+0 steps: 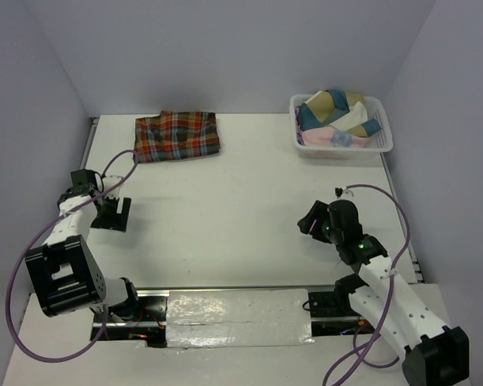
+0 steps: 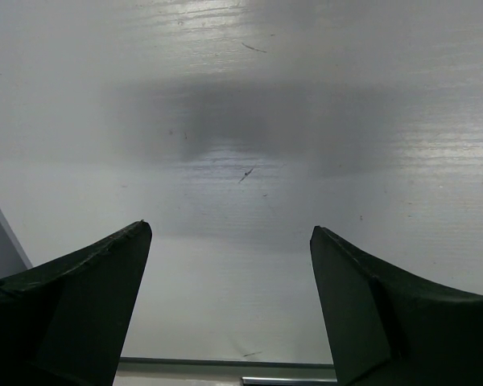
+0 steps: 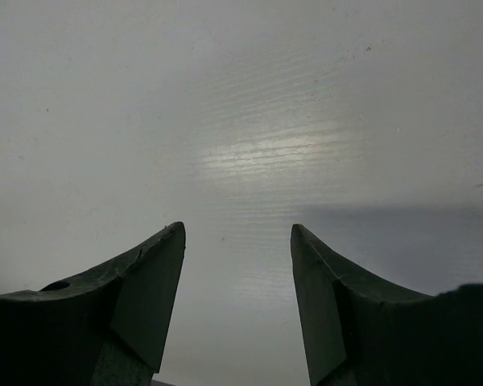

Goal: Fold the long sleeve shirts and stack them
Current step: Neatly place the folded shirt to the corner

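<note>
Left claw (image 1: 111, 214): released, jaws spread wide, nothing between its fingers (image 2: 80, 305), only bare table (image 1: 241, 201) below.
Right claw (image 1: 312, 221): also released; its fingers (image 3: 113, 314) stand apart, grasping nothing, over plain tabletop.
Claws, count: two, one per arm, well apart from each other.
Plaid shirt (image 1: 178, 135): folded into a rough rectangle, flat on the table, beyond the left claw and a little to its right — clear of it, not touching. From the right claw it lies well off to the left and farther back.
Shirts on the table, count: one.
Basket (image 1: 384, 143): one, white and slotted, beyond the right claw and slightly to its right, at the table's far corner.
Cloth heap (image 1: 332, 108): bundled inside the basket — blue, tan, white and pink; the number of garments cannot be told.
</note>
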Available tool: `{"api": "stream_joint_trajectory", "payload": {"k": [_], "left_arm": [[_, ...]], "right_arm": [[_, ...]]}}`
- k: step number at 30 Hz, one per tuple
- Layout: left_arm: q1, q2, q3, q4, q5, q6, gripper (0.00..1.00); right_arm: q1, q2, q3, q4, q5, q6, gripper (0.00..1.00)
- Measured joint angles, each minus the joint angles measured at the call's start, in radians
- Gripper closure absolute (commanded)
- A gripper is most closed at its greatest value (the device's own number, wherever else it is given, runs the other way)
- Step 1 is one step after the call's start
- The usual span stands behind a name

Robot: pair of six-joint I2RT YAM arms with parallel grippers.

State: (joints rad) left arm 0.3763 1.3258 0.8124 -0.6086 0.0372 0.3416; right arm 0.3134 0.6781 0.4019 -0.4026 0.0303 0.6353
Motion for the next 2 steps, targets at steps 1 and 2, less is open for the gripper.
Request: {"api": "stream_joint_trajectory", "payload": {"k": [1,2], "left_arm": [[0.0,0.0,0.0,0.0,0.0,0.0,0.06],[0.0,0.0,0.0,0.0,0.0,0.0,0.06]], "right_arm": [[0.0,-0.01,-0.003,0.003,-0.001,-0.002,0.38],[0.0,-0.026,-0.009,0.011,-0.001,-0.005,0.38]]}}
